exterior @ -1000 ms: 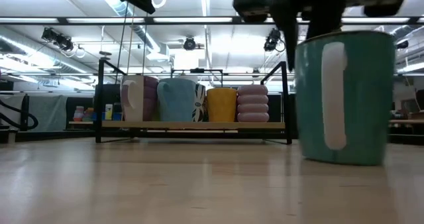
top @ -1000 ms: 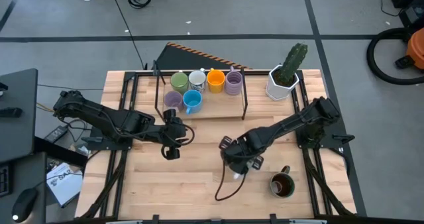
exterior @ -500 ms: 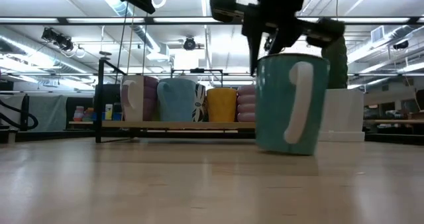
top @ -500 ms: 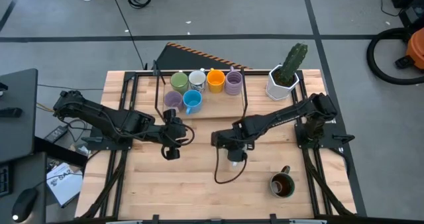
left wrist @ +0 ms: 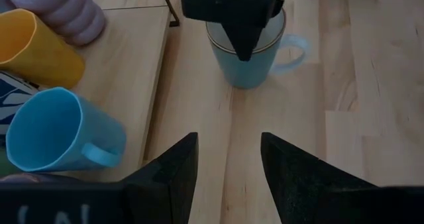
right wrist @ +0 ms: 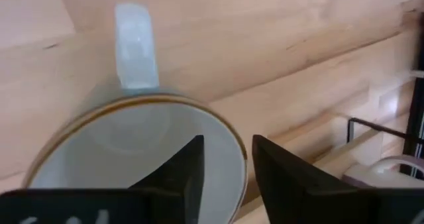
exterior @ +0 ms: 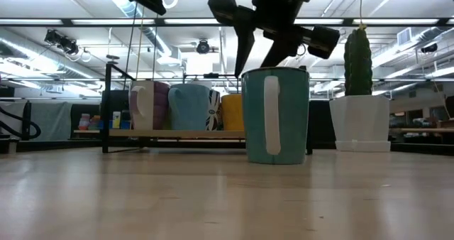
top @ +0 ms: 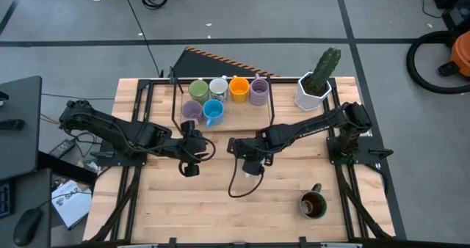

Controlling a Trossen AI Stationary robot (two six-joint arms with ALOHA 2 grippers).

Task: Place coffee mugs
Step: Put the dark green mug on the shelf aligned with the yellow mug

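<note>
While my right gripper (top: 248, 162) straddles the pale blue mug's (exterior: 275, 116) rim with fingers parted, just before the rack (top: 270, 108), bare wooden table (top: 220, 204) lies ahead; left gripper (top: 192, 154) hangs open nearby.

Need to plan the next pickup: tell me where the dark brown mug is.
In the high view the dark brown mug stands alone on the table's near right part, apart from the right gripper at mid-table.
</note>
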